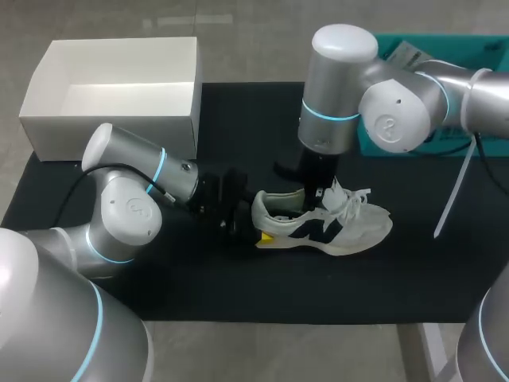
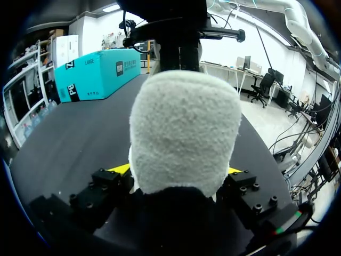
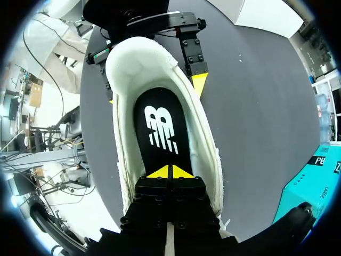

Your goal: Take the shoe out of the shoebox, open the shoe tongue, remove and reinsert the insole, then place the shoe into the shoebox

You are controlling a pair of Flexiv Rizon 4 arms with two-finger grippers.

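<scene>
- Surface (image 1: 398,270) — black, carrying the shoe.
- Shoebox (image 1: 111,119) — white, open-topped, at the far left, well apart from the shoe.
- Shoe (image 1: 350,227) — white with dark side panels, upright near the middle of the surface, outside the shoebox, toe pointing right.
- Left end effector (image 2: 178,173) — grasping the shoe's heel, one yellow tip on each side.
- Right end effector (image 3: 170,172) — clenched, tips meeting, inside the shoe's opening.
- Insole (image 3: 160,133) — black, lying in the shoe, just under the right tips.
</scene>
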